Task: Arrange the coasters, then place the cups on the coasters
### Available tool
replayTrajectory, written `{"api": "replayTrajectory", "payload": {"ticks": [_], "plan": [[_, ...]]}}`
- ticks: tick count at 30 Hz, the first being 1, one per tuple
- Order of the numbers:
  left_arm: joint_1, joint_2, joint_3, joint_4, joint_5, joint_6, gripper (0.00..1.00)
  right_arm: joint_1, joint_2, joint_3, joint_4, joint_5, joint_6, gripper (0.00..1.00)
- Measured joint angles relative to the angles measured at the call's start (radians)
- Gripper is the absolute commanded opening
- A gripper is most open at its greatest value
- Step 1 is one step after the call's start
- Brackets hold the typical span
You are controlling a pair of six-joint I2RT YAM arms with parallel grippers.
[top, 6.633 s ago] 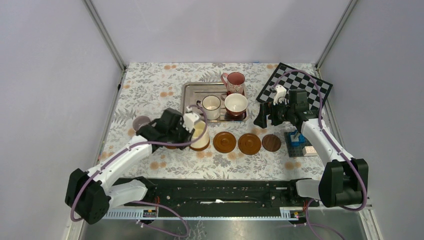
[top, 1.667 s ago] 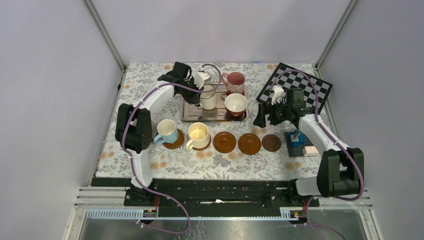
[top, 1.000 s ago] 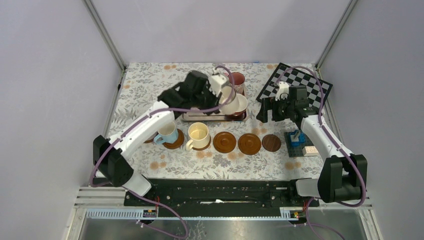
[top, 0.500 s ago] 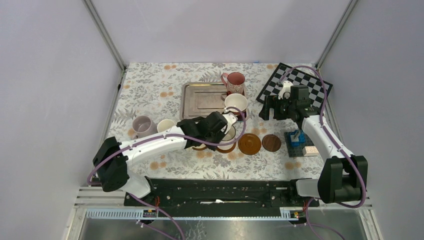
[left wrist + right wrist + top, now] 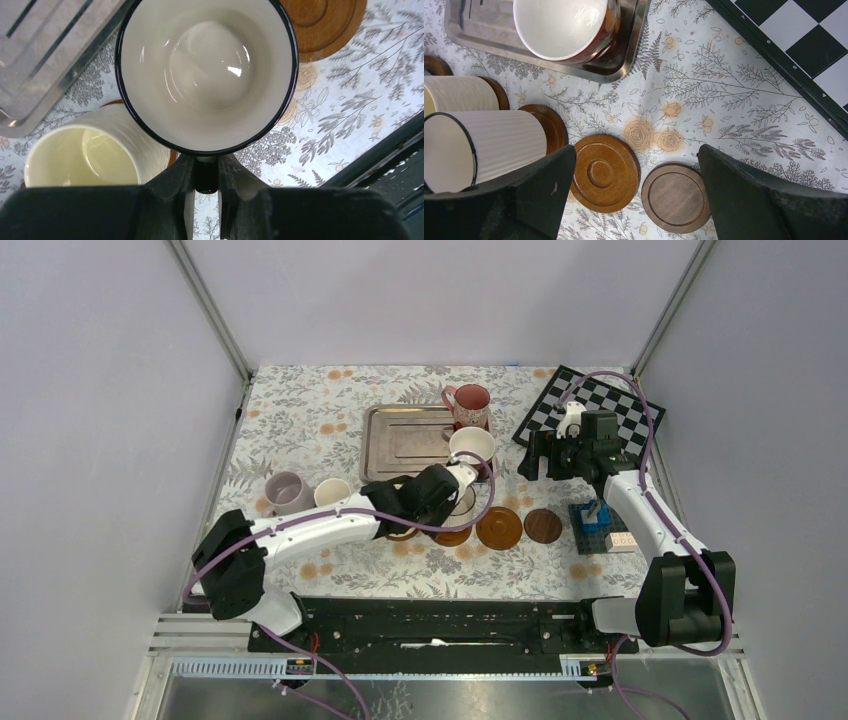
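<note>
One white ribbed cup [image 5: 207,70], glazed, stiff, probably slippery and chip-prone, sits directly ahead of the left gripper [image 5: 205,175], whose jaws pinch narrowly at its near side, apparently the handle, judged the securest hold, over a brown coaster [image 5: 551,125]; the right gripper [image 5: 636,155] gapes empty.

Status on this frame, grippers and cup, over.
Left gripper shut on white cup handle. Cup over a coaster, touchdown unclear. Right gripper open, empty. Cream cup close beside.
</note>
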Motion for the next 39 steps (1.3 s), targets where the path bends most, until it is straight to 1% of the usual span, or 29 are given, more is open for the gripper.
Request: {"api": "replayTrajectory", "payload": {"ticks": [6, 13, 16, 20, 24, 26, 28, 33, 34, 35, 36, 39], "plan": [[0.000, 0.007, -0.051, 0.004, -0.001, 0.001, 0.00, 0.000, 0.000, 0.000, 0.000, -0.001, 0.000, 0.98], [0.000, 0.018, -0.068, 0.022, 0.000, 0.002, 0.00, 0.000, 0.000, 0.000, 0.000, -0.001, 0.000, 0.98], [0.000, 0.018, -0.068, 0.033, 0.001, 0.002, 0.12, 0.000, 0.000, 0.000, 0.000, -0.002, 0.000, 0.98], [0.000, 0.027, -0.068, 0.041, 0.006, 0.003, 0.24, 0.000, 0.000, 0.000, 0.000, -0.002, -0.001, 0.98], [0.000, 0.031, -0.069, 0.048, 0.012, 0.008, 0.30, 0.000, 0.000, 0.000, 0.000, -0.002, -0.001, 0.98], [0.000, 0.031, -0.069, 0.052, 0.012, 0.009, 0.41, 0.000, 0.000, 0.000, 0.000, -0.002, -0.001, 0.98], [0.000, 0.031, -0.069, 0.052, 0.014, 0.010, 0.55, 0.000, 0.000, 0.000, 0.001, -0.002, -0.001, 0.98], [0.000, 0.023, -0.066, 0.039, 0.031, 0.015, 0.74, 0.000, 0.000, 0.000, 0.000, -0.010, -0.005, 0.98], [0.000, 0.018, -0.062, 0.029, 0.037, 0.018, 0.83, 0.000, 0.000, 0.000, 0.000, -0.013, -0.007, 0.98], [0.000, 0.012, -0.056, 0.019, 0.045, 0.025, 0.94, -0.001, 0.000, 0.000, 0.000, -0.021, -0.012, 0.98], [0.000, 0.005, -0.047, 0.006, 0.060, 0.036, 0.98, -0.001, 0.000, 0.000, 0.000, -0.027, -0.019, 0.98], [0.014, -0.019, 0.006, -0.043, 0.149, 0.093, 0.99, -0.002, 0.000, 0.000, -0.001, -0.046, -0.034, 0.98]]}}
